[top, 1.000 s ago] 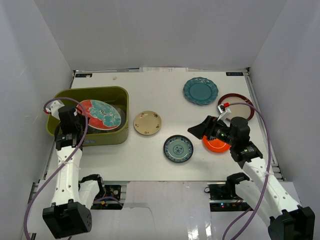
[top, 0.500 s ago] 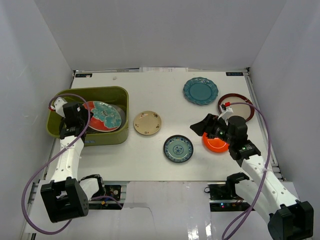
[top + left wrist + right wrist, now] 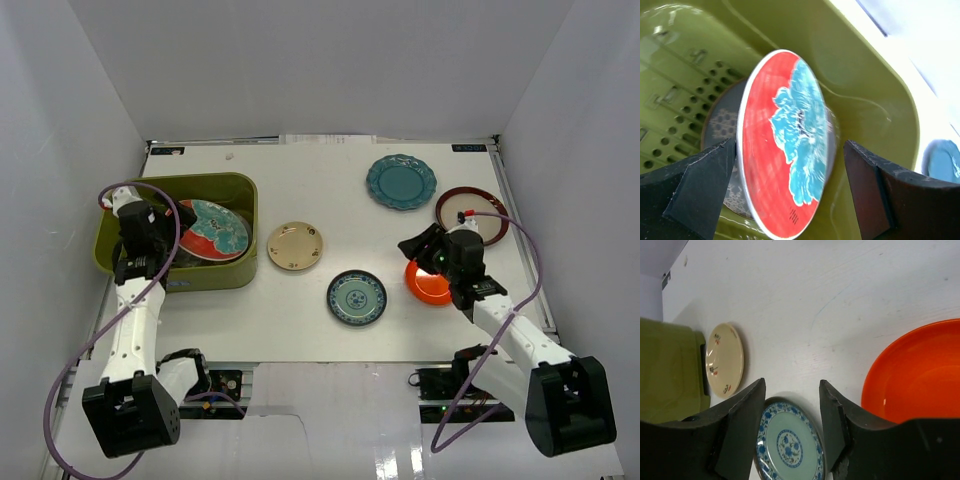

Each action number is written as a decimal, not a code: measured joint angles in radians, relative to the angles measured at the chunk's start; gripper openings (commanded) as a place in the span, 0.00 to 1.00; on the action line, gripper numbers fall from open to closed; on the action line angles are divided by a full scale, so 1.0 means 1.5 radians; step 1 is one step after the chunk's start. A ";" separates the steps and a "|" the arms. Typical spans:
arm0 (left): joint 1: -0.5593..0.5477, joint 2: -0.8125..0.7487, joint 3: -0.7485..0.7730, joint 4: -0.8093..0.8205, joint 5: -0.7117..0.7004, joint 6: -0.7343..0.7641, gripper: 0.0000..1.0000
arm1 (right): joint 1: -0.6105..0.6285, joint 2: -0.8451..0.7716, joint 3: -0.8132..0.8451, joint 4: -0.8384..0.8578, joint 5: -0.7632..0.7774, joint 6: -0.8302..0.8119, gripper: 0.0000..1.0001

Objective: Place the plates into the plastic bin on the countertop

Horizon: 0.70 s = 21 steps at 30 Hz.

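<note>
On your surface [image 3: 300, 170], the plastic bin [image 3: 215, 275] sits at the left edge. The red floral plate [image 3: 790, 140] leans inside it, with your left tool [image 3: 790, 146] spread wide either side of the plate. Your right tool [image 3: 792, 390] is parted and empty, just beside the orange plate [image 3: 920, 370]. The blue-patterned plate [image 3: 356, 297] lies close by.

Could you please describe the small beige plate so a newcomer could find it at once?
Start at the olive-green plastic bin at the left of the countertop. Just beyond its right wall a small beige plate lies flat. Unlike the blue-patterned plate nearby, it is pale cream with only tiny marks.
</note>
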 measured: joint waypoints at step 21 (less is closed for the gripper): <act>0.000 -0.069 -0.025 -0.057 0.055 0.023 0.98 | -0.431 0.184 -0.033 0.093 0.005 0.063 0.70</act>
